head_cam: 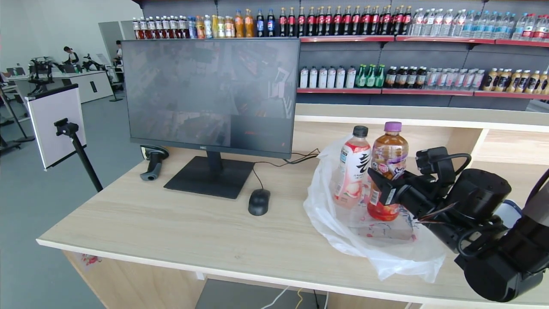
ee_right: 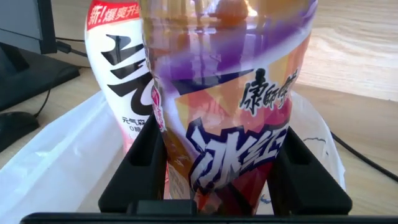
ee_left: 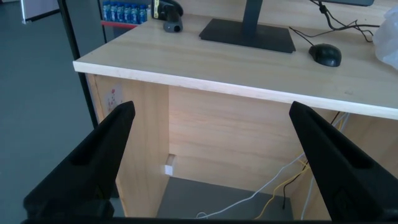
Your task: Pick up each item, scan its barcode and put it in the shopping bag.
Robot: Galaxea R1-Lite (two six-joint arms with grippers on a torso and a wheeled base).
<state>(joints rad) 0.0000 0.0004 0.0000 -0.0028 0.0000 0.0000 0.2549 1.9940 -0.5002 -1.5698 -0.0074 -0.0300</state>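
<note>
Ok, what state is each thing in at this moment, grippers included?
Monitor: screen dim, content unreadable.
Shopping bag: open, lying on counter.
Pink bottle: capped, upright in bag.
Tea bottle: capped, upright in bag, gripped.
Right gripper: shut on tea bottle.
Left gripper: open, empty.

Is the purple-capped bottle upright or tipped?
Upright: the purple-capped bottle stands cap-up on the plastic bag, right gripper around it.

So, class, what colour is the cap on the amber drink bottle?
Purple bottle cap, clearest in the head view.
</note>
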